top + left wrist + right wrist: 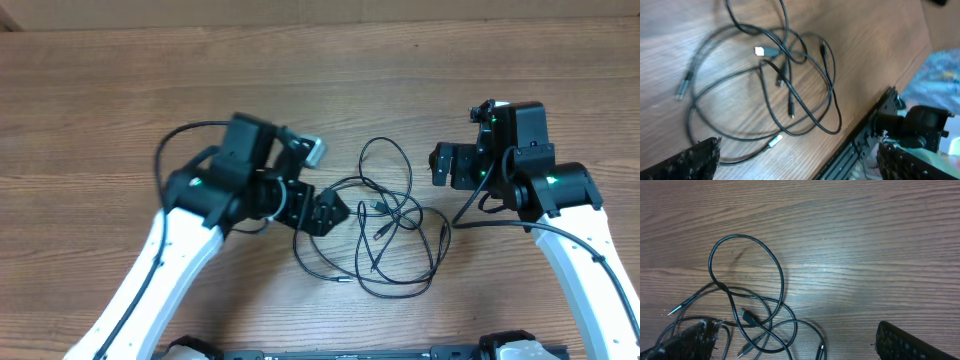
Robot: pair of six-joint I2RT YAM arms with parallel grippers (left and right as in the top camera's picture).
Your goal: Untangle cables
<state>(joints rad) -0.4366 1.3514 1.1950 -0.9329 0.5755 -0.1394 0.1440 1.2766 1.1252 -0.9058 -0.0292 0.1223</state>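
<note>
1. The cables (385, 225) lie in one loose tangle of thin black loops on the wooden surface (120, 90). Several cords cross each other near its middle.
2. The left pincer (330, 212) is at the tangle's left edge, over its outer loop. Its fingers are spread wide and grip nothing. Whether it touches a cord cannot be told.
3. The right pincer (438, 165) is off the tangle's upper right side, clear of the cords. It is also spread wide and empty.
4. In the left wrist view, a pale plug (760, 50) sits near the tangle's middle.
5. One round loop (746, 272) sticks out from the tangle's far side.
</note>
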